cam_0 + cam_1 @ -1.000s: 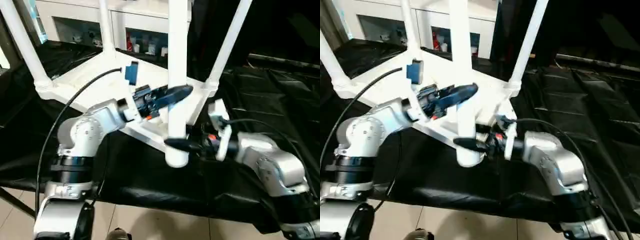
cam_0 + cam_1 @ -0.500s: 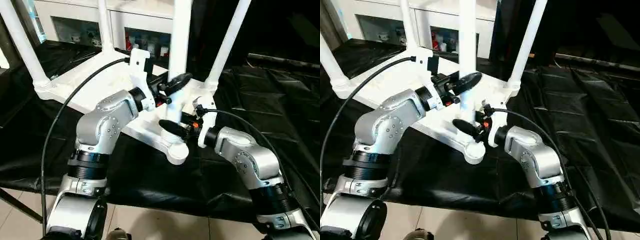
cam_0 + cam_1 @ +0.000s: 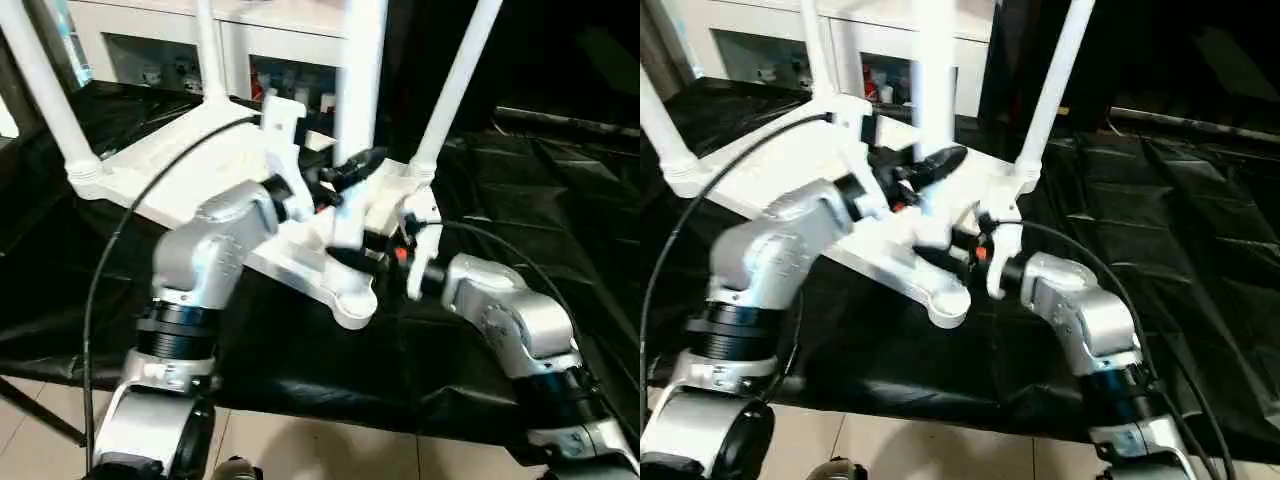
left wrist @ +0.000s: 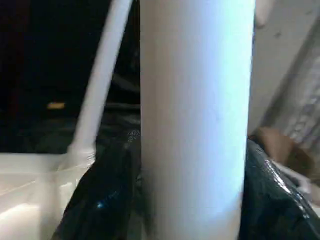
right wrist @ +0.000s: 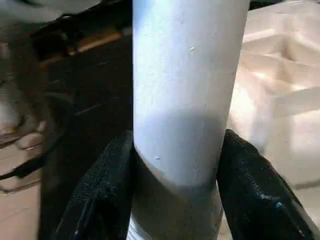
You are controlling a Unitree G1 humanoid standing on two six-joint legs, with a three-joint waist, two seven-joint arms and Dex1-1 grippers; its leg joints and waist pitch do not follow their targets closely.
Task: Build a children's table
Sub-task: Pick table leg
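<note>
Both pincers clamped the near white tapered plastic leg point(image 3: 352, 120), left pincer point(image 3: 345, 172) above right pincer point(image 3: 368, 252), seating it in the upturned white ribbed tabletop's point(image 3: 170, 160) near corner socket; next, judging so, a firm downward push.

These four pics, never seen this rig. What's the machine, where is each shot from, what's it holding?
A humanoid robot with two silver arms, each ending in a two-fingered black end effector. The two wide pictures come from its head camera, looking down; the two close-ups come from cameras on its wrists. On the black-draped table lies a white children's tabletop, upside down, legs pointing up. The left end effector and right end effector both clamp the nearest leg, which stands over the corner socket closest to the robot. In the wrist pictures, black fingers press that tube from both sides.
</note>
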